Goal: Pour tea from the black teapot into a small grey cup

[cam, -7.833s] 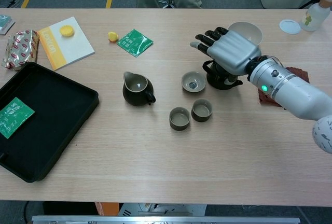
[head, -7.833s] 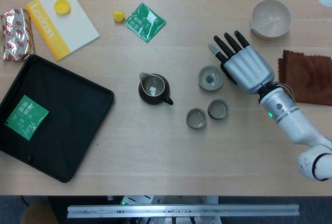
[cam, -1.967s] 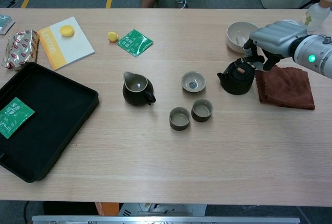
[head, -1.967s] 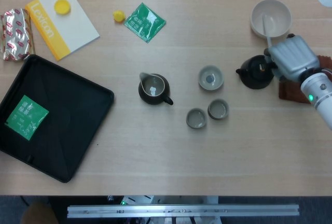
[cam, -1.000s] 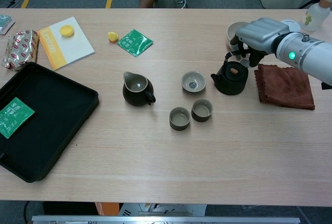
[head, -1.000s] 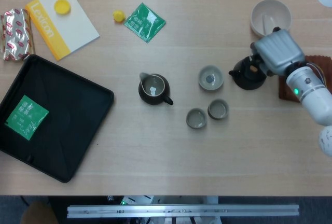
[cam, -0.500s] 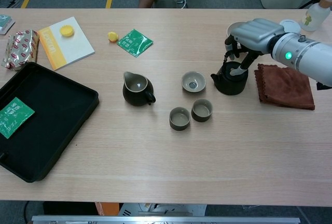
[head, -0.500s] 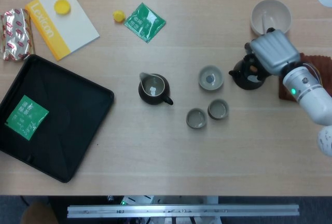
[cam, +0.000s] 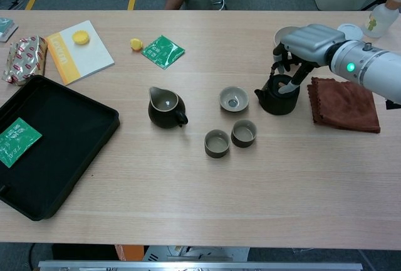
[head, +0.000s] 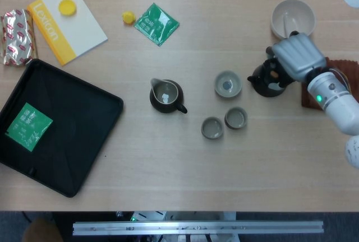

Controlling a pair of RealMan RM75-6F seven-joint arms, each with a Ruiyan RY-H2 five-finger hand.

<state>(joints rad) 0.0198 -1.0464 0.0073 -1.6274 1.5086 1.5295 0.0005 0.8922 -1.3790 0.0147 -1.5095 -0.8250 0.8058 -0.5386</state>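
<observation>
The black teapot (head: 266,83) (cam: 276,99) stands on the table, spout pointing left toward the nearest small grey cup (head: 228,83) (cam: 234,99). Two more grey cups (head: 235,117) (head: 212,128) sit side by side nearer the front, seen in the chest view as well (cam: 243,133) (cam: 217,143). My right hand (head: 297,56) (cam: 306,42) arches over the teapot from the right, its fingers curled down around the top handle and lid. The pot looks upright. My left hand is out of both views.
A dark pitcher (head: 166,96) (cam: 166,108) stands left of the cups. A white bowl (head: 293,18) lies behind the teapot and a brown cloth (cam: 344,105) to its right. A black tray (head: 61,130), a book (head: 67,21) and a green packet (head: 157,23) occupy the left side.
Over the last two seconds my right hand took the teapot's handle and shifted the pot slightly left toward the cups. In the last half second almost nothing moved.
</observation>
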